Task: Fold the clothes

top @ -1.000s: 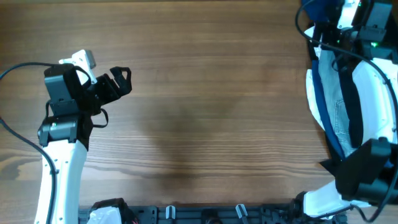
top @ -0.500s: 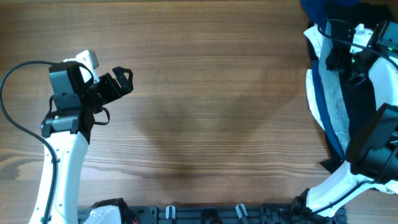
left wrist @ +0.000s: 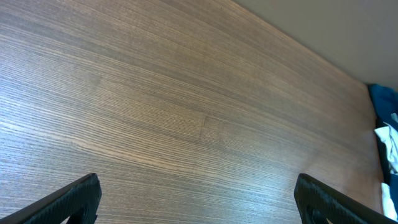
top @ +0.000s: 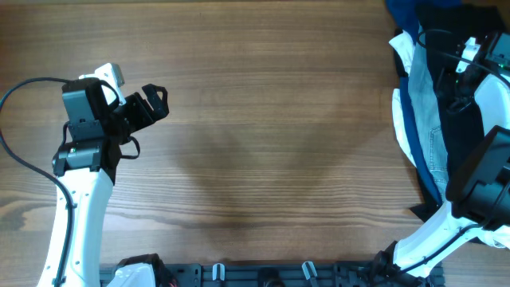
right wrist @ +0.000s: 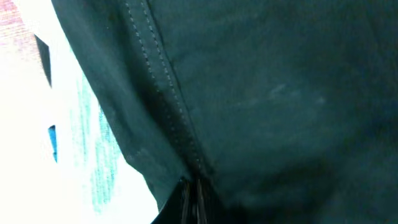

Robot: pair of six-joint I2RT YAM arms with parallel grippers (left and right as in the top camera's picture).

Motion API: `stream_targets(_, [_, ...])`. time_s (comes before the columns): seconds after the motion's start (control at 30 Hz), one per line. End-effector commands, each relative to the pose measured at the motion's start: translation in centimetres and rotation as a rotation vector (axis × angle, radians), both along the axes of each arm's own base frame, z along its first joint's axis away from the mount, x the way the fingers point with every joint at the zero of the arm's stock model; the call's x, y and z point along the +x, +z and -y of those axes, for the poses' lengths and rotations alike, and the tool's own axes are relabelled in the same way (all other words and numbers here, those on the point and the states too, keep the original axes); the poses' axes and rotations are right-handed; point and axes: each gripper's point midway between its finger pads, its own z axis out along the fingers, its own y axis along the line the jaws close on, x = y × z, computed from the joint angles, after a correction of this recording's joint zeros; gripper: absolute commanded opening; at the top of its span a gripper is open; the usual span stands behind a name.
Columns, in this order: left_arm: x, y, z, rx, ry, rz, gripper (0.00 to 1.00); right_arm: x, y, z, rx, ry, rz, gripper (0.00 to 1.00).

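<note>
The clothes, black shorts (top: 456, 135), lie in a pile of garments at the table's right edge. My right gripper (top: 460, 92) is down in that pile, its fingertips hidden in the overhead view. In the right wrist view dark fabric with a stitched seam (right wrist: 261, 93) fills the frame, and the right gripper (right wrist: 191, 202) is shut on a fold of it at the seam. My left gripper (top: 155, 104) hovers over bare wood at the far left. It (left wrist: 199, 211) is wide open with nothing between its fingers (left wrist: 74, 199).
Light-blue denim (top: 434, 147), a white garment (top: 402, 119) and a navy one (top: 410, 16) lie in the same pile beside the shorts. The left wrist view shows the table's far edge, with blue cloth (left wrist: 385, 102) at its right end.
My right gripper has come down from the top right corner into the pile and shut on the black fabric. The left arm shifted slightly, then held still, open.
</note>
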Motion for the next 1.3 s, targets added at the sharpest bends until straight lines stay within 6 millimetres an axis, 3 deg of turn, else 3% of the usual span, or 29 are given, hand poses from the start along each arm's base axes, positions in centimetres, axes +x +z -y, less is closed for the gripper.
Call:
stream_targets(0.0, [0.6,0.7,-0.4,0.010,0.016,0.022,1.00,1.1,0.9,-1.3,0.090,0.006,0.065,0.04])
stream_targets(0.07, [0.7,0.9,-0.4,0.011,0.017,0.033,1.00,1.6,2.2,-2.2,0.120,0.034,0.104,0.04])
stream_targets(0.2, [0.8,1.0,-0.4,0.011,0.016,0.037,1.00,1.5,2.0,-3.5,0.099,0.071,0.070,0.04])
stream_targets(0.23, [0.8,1.0,-0.4,0.012,0.017,0.037,1.00,1.8,2.9,-4.2,0.102,0.079,0.087,0.04])
stream_targets(0.37, [1.3,1.6,-0.5,0.017,0.018,0.069,1.00,3.6,11.4,-10.8,0.086,0.239,0.179,0.04])
stream_targets(0.43, [1.4,1.7,-0.6,0.018,0.018,0.076,1.00,3.9,12.3,-11.5,-0.015,0.226,0.157,0.04])
stream_targets(0.47, [1.4,1.7,-0.6,0.018,0.018,0.075,1.00,3.8,11.9,-11.4,-0.045,0.215,0.136,0.11])
stream_targets(0.5, [1.3,1.6,-0.5,0.018,0.018,0.072,1.00,3.2,11.1,-10.8,-0.077,0.193,0.096,0.55])
stream_targets(0.53, [1.3,1.6,-0.5,0.018,0.018,0.070,1.00,2.8,10.5,-10.1,-0.101,0.173,0.062,0.71])
stream_targets(0.57, [1.3,1.6,-0.5,0.018,0.018,0.070,1.00,2.5,9.8,-9.3,-0.124,0.151,0.030,0.75])
stream_targets(0.7, [1.3,1.6,-0.8,0.028,0.030,0.069,1.00,1.7,5.9,-6.5,-0.152,0.085,-0.081,0.78])
stream_targets(0.83, [1.3,1.5,-0.9,0.033,0.036,0.068,1.00,2.2,2.2,-5.6,-0.126,0.054,-0.129,0.79])
stream_targets(0.93, [1.3,1.6,-0.9,0.033,0.036,0.068,1.00,1.4,-0.6,-3.8,-0.165,-0.021,-0.205,0.75])
stream_targets(1.0, [1.3,1.5,-0.9,0.033,0.036,0.067,1.00,1.0,-1.4,-2.8,-0.160,-0.099,-0.210,0.70])
stream_targets(1.27, [1.0,1.2,-0.9,0.030,0.036,0.048,1.00,1.0,-1.5,0.4,-0.166,-0.166,-0.166,0.73])
